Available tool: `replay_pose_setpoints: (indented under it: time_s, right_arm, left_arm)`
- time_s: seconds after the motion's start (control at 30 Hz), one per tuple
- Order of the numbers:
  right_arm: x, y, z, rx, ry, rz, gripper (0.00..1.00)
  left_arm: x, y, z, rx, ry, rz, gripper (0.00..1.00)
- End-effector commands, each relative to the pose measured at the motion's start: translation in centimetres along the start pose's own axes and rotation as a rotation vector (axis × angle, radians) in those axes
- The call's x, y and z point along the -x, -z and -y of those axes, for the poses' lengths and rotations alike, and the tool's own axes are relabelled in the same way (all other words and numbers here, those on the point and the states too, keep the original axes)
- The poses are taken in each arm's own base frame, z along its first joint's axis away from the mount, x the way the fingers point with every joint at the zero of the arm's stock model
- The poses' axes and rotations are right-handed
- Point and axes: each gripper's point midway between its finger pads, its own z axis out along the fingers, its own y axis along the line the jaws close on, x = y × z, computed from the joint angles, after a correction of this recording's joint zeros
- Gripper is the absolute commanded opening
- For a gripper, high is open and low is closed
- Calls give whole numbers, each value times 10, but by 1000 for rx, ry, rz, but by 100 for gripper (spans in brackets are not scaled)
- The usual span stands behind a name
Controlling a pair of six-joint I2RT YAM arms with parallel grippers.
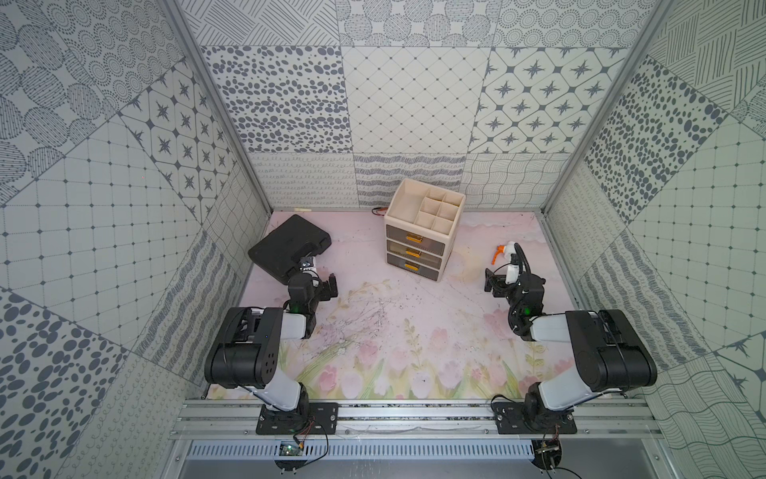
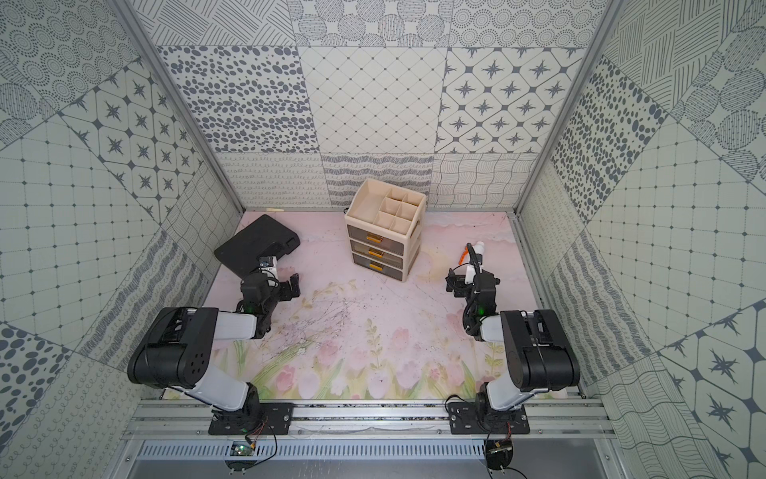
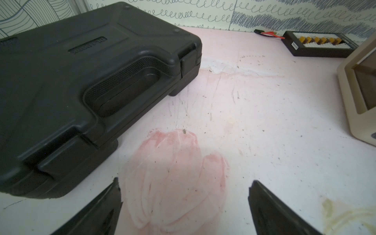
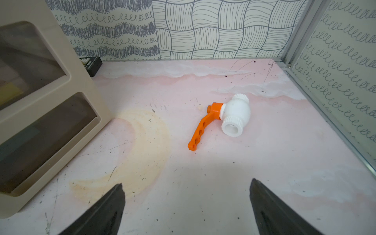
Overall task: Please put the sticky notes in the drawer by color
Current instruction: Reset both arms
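The drawer (image 1: 414,251) (image 2: 375,251) is a cream cabinet at the back middle, with three grey drawers stacked under a divided top tray, all pushed in. The sticky notes are hidden; only a dim yellow patch shows through the cabinet's side window (image 4: 8,92). My left gripper (image 1: 327,286) (image 3: 185,181) hovers open over bare mat beside the black case, left of the cabinet. My right gripper (image 1: 493,284) (image 4: 186,182) hovers open to the cabinet's right, with nothing between its fingers.
A flat black case (image 1: 288,246) (image 3: 81,81) lies at the back left. A white valve with an orange handle (image 4: 227,116) (image 1: 503,250) lies at the back right near the wall. A small black box of yellow and brown pieces (image 3: 319,44) sits behind the cabinet.
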Motion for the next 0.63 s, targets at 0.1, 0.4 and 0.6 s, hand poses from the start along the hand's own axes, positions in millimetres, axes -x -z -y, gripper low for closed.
replay_pose_setpoints:
  time_s: [0.1, 0.4, 0.6]
  right_arm:
    - [10, -2, 1, -4, 1, 24, 99]
    - [9, -2, 1, -3, 1, 22, 99]
    - [9, -3, 2, -1, -3, 20, 99]
  left_arm:
    - [15, 1, 0, -8, -22, 63, 100]
    - [15, 1, 0, -8, -22, 63, 100]
    - [14, 1, 1, -9, -21, 63, 100]
